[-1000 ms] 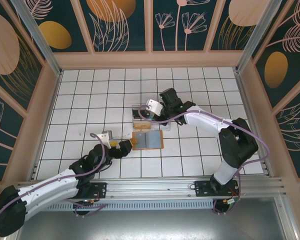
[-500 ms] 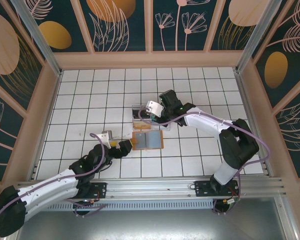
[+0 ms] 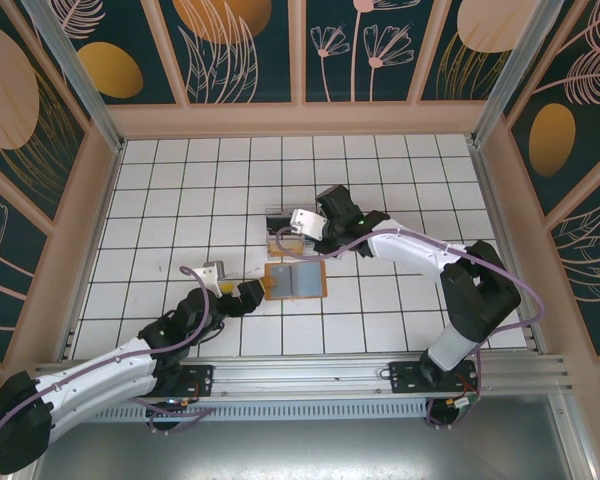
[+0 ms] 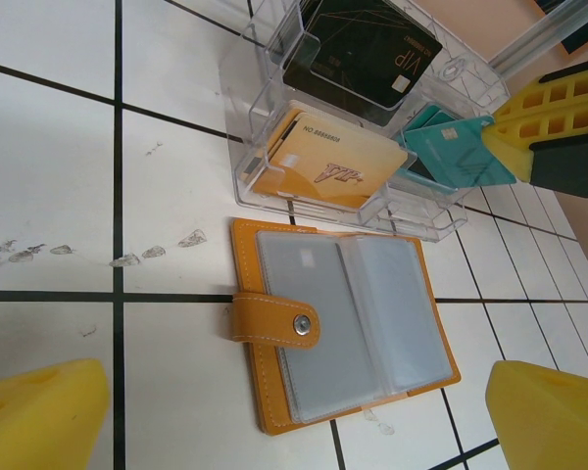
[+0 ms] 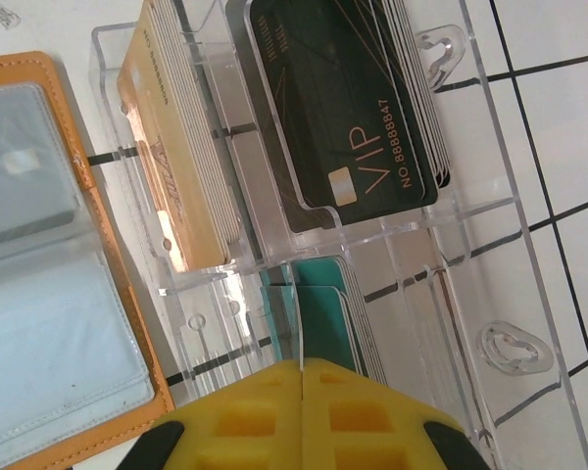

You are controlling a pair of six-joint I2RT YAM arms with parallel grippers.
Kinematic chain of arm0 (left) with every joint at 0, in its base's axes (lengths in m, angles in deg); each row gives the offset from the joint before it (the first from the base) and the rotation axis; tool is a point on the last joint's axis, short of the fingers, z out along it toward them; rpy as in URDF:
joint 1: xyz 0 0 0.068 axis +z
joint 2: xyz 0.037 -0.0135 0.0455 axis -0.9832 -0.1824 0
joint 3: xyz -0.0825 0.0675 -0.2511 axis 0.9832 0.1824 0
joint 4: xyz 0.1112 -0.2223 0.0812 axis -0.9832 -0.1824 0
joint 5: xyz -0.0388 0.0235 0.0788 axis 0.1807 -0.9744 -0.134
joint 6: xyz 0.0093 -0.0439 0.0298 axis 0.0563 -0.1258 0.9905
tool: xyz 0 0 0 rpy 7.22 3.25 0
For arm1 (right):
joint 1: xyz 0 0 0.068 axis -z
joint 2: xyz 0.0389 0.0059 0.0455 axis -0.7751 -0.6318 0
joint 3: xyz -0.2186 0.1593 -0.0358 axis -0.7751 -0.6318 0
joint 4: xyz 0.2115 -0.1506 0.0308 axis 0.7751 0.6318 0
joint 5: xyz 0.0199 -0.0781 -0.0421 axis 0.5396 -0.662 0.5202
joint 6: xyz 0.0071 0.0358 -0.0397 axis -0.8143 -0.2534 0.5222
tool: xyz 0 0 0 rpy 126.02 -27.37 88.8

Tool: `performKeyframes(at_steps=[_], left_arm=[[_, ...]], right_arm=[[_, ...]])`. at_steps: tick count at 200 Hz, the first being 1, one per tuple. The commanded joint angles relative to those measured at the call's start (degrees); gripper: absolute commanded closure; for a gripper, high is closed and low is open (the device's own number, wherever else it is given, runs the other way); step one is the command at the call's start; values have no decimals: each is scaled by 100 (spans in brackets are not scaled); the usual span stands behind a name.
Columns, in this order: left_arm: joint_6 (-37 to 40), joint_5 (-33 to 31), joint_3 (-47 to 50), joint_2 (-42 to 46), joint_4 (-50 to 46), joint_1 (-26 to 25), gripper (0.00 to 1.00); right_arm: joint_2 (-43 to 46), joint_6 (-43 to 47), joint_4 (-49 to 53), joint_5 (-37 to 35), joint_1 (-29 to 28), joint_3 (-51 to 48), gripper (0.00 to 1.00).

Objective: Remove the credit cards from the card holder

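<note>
I see bright, even light from overhead, and the shadows on the white tiles (image 3: 170, 200) are short and soft. The clear tray (image 5: 500, 255) glints along its edges. At the near corners of the left wrist view the yellow fingers (image 4: 39, 411) blur; farther off, print stays sharp.

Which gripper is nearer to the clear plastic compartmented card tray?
Right. The right gripper is over the clear tray, shut on a teal card; the left gripper sits open beside the open tan-orange folding card holder, short of the tray.
</note>
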Motion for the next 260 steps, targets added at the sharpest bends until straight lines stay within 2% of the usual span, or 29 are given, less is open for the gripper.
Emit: performKeyframes(at_steps=[1,88,173,225,260], left_arm=[[-18,-106,73,44,15,-5,1],[-27,-98,99,52,43,-5,1],[-33,-89,124,43,61,-5,1],[-43,-98,148,27,113,-5,1],[-52,-89,160,67,78,-5,1]], right_arm=[[28,156,218,-334,-115,144,100],[-125,387,537,-492,-203,444,100],[-57,888,561,-805,-220,223,100],[-203,936,806,-872,-329,617,100],[-161,1034,762,-960,-307,386,100]])
